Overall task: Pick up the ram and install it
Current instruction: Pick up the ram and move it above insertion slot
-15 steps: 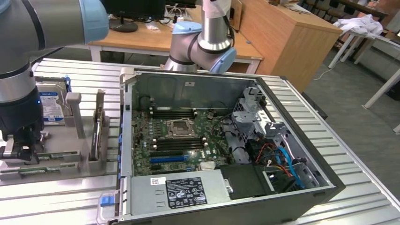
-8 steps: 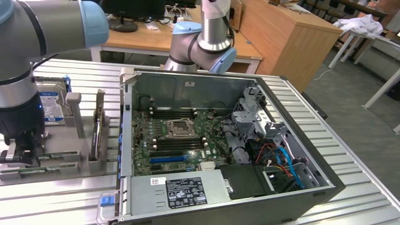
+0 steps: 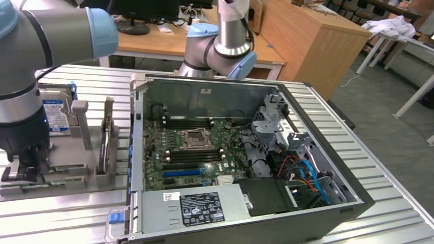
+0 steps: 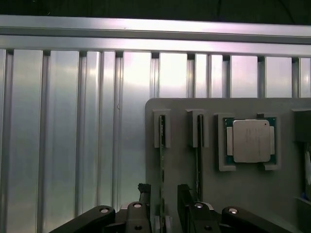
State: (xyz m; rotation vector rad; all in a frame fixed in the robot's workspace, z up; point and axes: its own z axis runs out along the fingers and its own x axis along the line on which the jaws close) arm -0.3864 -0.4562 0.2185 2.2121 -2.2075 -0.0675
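The ram (image 4: 162, 162) is a thin green stick standing on edge in a slot of the grey holder plate (image 4: 184, 145). A second stick like it (image 4: 199, 155) stands in the neighbouring slot. My gripper (image 4: 163, 191) hangs just over the holder, open, with its two black fingers (image 4: 144, 196) on either side of the first stick and not touching it. In the exterior view the gripper (image 3: 20, 175) is low over the holder's near end, at that view's left. The motherboard (image 3: 196, 147) lies in the open computer case (image 3: 318, 203), with black slots (image 3: 186, 122) beside the processor socket.
A square silver processor chip (image 4: 250, 141) sits in a pocket of the holder beside the sticks. A hard drive with a blue label (image 3: 58, 114) stands behind my arm. A thin upright board (image 3: 107, 137) stands in the holder, at its end nearest the case. Ribbed metal table (image 4: 73, 136) surrounds everything.
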